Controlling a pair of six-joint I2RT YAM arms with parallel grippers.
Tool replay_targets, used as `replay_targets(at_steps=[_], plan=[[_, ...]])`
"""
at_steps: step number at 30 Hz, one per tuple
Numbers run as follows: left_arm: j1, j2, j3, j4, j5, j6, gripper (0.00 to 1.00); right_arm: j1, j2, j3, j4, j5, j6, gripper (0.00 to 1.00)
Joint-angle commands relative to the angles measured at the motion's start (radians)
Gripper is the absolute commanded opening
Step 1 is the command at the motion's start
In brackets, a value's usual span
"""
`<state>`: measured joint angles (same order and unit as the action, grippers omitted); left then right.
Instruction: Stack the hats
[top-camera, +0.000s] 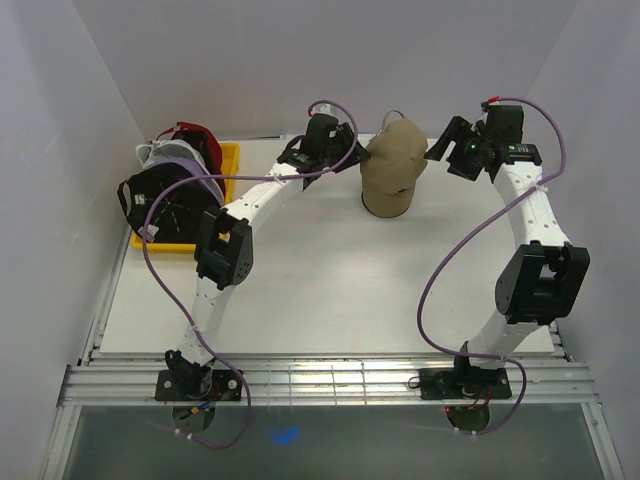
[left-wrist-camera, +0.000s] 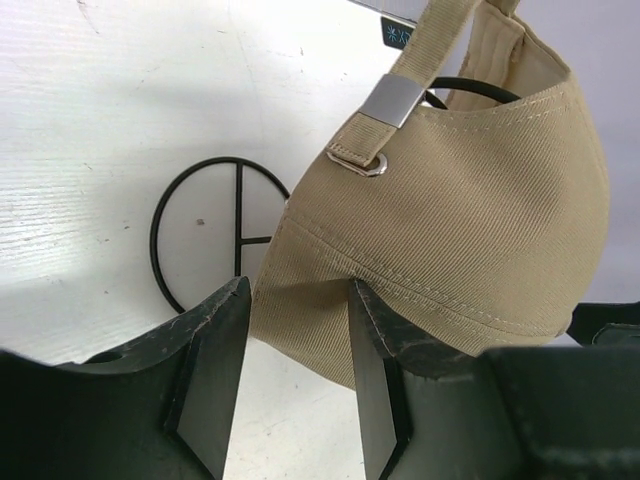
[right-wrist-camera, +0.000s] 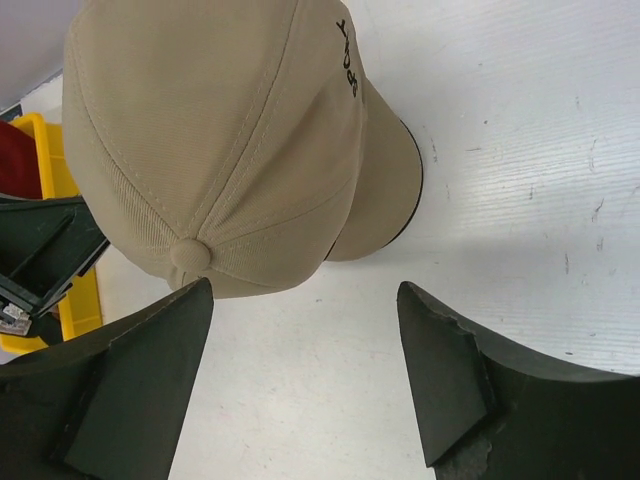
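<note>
I've got a tan cap (top-camera: 392, 160) at far centre, small black logo, brim toward the near edge, black cap (top-camera: 160, 200), lavender cap (top-camera: 190, 158), white cap (top-camera: 150, 153), dark red cap (top-camera: 197, 131) nested together far left

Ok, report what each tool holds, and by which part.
Left tool is part open at the tan cap's side, holding nothing; right tool is open, holding nothing.

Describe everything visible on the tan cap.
The tan cap is twill fabric with stitched panels, a top button, small dark front lettering, a curved brim that is dark underneath, and a rear strap with a metal buckle. It stands tilted at the table's far middle, brim downward. The left hand is part open at its side; the right hand hangs open beside it.
</note>
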<state>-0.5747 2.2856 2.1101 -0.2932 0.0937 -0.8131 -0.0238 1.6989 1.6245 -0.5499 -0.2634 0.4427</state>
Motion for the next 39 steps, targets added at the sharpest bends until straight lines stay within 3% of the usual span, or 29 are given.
replay_targets(at_steps=[1,18,39], plan=[[0.015,-0.014,0.031,-0.014,-0.025,0.002,0.54,0.002,0.010,0.020,0.047,0.030,0.002,0.81],[0.027,0.011,0.056,-0.006,0.011,0.006,0.54,0.002,0.047,-0.014,0.079,0.108,0.021,0.85],[0.030,0.043,0.088,-0.001,0.023,-0.006,0.54,0.031,-0.011,-0.092,0.107,0.079,0.021,0.85]])
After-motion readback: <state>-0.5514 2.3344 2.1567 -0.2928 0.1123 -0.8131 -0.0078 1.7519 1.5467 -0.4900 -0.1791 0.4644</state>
